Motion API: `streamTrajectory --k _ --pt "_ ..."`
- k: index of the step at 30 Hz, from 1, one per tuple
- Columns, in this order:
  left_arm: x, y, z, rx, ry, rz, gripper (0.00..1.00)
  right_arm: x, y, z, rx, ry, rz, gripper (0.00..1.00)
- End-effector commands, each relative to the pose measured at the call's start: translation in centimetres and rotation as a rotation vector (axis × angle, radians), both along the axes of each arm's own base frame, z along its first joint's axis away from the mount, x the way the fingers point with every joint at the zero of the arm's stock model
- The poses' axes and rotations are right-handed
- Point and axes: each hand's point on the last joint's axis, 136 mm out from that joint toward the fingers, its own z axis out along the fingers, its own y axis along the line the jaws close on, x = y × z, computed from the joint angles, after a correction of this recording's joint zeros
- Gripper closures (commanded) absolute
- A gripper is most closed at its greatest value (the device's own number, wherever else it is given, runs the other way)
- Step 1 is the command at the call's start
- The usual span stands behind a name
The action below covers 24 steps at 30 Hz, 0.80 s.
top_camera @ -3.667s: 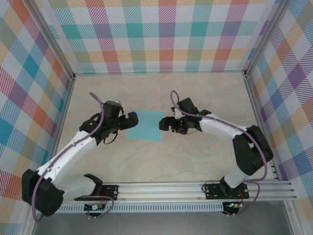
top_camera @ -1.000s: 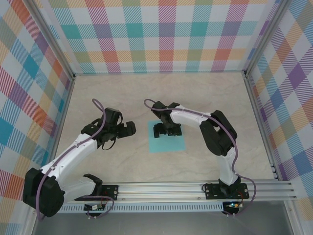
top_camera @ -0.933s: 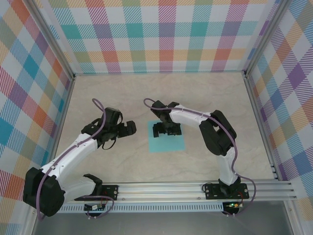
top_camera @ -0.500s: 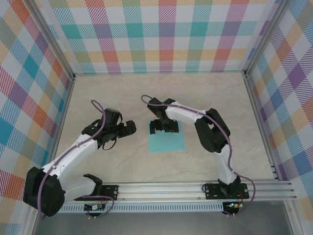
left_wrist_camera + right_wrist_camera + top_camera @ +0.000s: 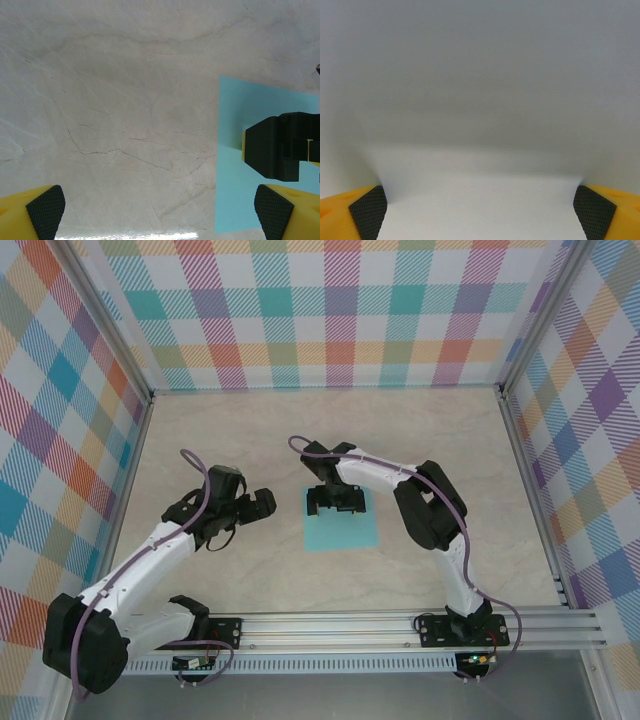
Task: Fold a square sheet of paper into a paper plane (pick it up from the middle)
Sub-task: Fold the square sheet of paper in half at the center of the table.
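Observation:
The square sheet of paper (image 5: 342, 529) is turquoise and lies flat on the marbled table, unfolded. My right gripper (image 5: 335, 503) points down over the sheet's far edge, its jaws wide apart and nothing between them. The right wrist view gives just a blurred pale surface between its yellow-and-black fingertips (image 5: 367, 212). My left gripper (image 5: 256, 505) hovers open over bare table, a short way left of the sheet. In the left wrist view the sheet (image 5: 232, 185) lies at the right, with one black finger of the right gripper (image 5: 277, 150) on it. My left gripper (image 5: 159, 212) holds nothing.
Checked walls close in the table (image 5: 200, 440) on the left, back and right. An aluminium rail (image 5: 330, 625) carrying both arm bases runs along the near edge. The right arm's elbow (image 5: 430, 505) bends just right of the sheet.
Since the earliest frame the sheet has shifted right and nearer. Over the last second the right gripper slid slightly left along the sheet's far edge; the left gripper barely moved.

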Motion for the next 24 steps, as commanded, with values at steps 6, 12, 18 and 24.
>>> streamTrajectory --k 6,12,18,24 --pt "-0.3 0.4 -0.2 -0.029 0.007 0.031 0.0 -2.3 -1.2 -4.0 -0.036 0.125 -0.018 0.06" --pt "-0.3 0.2 -0.4 -0.045 0.019 0.034 0.0 -1.9 -1.2 -3.0 -0.034 0.103 -0.005 0.09" --pt "-0.2 -0.4 -0.7 -0.073 0.025 0.03 0.0 -0.4 -0.6 1.3 -0.003 0.017 0.024 0.01" --pt "0.1 -1.1 -1.0 -0.102 0.038 0.015 0.0 0.3 -1.3 2.9 -0.036 -0.025 0.026 0.0"
